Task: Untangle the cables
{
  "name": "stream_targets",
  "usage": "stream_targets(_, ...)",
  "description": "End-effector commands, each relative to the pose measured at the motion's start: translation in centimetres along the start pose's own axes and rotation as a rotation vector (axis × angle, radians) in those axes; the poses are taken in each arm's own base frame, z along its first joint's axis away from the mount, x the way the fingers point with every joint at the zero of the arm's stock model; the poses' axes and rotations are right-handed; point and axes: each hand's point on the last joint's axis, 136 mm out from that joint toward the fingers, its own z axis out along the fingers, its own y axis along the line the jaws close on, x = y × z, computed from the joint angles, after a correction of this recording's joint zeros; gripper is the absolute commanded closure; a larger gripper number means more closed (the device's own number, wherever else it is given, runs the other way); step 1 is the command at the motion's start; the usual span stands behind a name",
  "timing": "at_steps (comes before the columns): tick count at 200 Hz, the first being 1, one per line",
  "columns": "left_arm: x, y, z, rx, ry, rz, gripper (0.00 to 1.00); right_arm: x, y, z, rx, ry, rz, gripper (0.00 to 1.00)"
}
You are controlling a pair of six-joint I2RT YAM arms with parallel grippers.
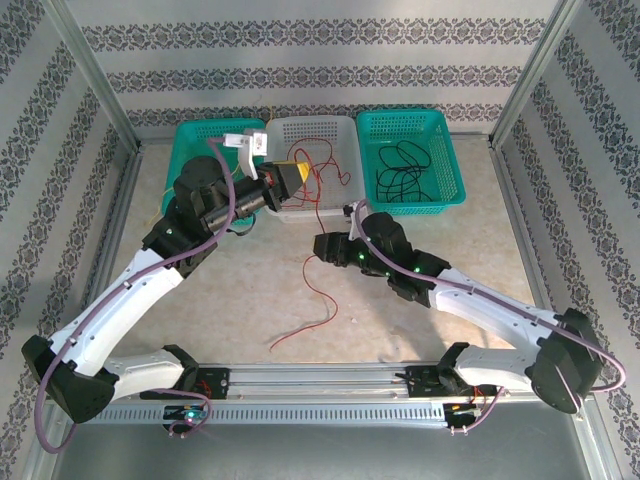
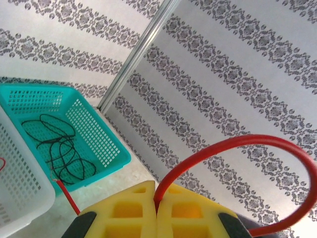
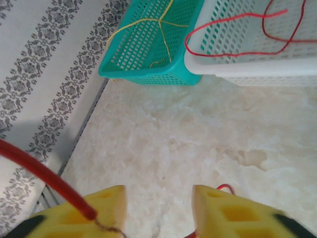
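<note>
A red cable (image 1: pixel 313 300) trails from the white basket (image 1: pixel 345 128) down across the table. My left gripper (image 1: pixel 292 178) hovers at that basket's front edge; in the left wrist view its yellow fingers (image 2: pixel 124 213) are pressed together on the red cable (image 2: pixel 237 144), which arcs up out of them. My right gripper (image 1: pixel 322 246) is partly open and closing, well above the table. A red cable end (image 3: pixel 44 176) crosses its left finger (image 3: pixel 106 208), and nothing sits between the jaws. Black cables (image 1: pixel 400 165) lie in the right teal basket (image 1: pixel 446 160). A yellow cable (image 3: pixel 148 22) lies in the left teal basket (image 3: pixel 138 74).
The three baskets stand in a row along the back wall. The left teal basket (image 1: pixel 190 140) is partly covered by my left arm. Metal frame posts rise at both back corners, and a rail (image 1: pixel 320 380) runs along the near edge.
</note>
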Motion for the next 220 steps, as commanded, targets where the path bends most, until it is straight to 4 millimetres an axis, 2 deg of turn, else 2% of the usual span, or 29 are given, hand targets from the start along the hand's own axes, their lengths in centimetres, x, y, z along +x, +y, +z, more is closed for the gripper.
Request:
stream_targets(1,-2.5,-2.6,-0.5,0.061,-0.063,0.034,1.00,1.5,-1.9,0.8,0.030,0.009,0.044,0.78)
stream_targets(10,-2.8,-2.6,-0.5,0.055,-0.068,0.039,1.00,2.2,-2.9,1.0,0.050,0.013,0.062,0.84)
stream_targets(30,-3.4,-2.7,-0.6,0.040,-0.077,0.052,1.00,3.8,-5.1,1.0,0.106,0.021,0.102,0.90)
stream_targets(81,-4.9,-1.3,-0.9,-0.042,-0.114,0.046,1.00,7.5,-9.5,0.7,0.209,0.057,0.186,0.97)
stream_targets(101,-5.3,-0.5,-1.0,-0.072,-0.127,0.032,1.00,8.4,-10.5,0.4,0.232,0.065,0.212,0.98)
stream_targets(145,-4.6,1.9,-0.4,-0.165,-0.086,0.019,1.00,7.4,-10.4,-0.8,0.235,0.030,0.212,0.98)
stream_targets(177,-3.7,2.9,0.1,-0.177,-0.071,-0.005,1.00,5.9,-9.5,-2.0,0.229,0.000,0.190,0.93)
stream_targets(220,-3.7,5.0,1.4,-0.216,-0.047,-0.017,1.00,4.6,-8.6,-2.8,0.222,-0.019,0.183,0.96)
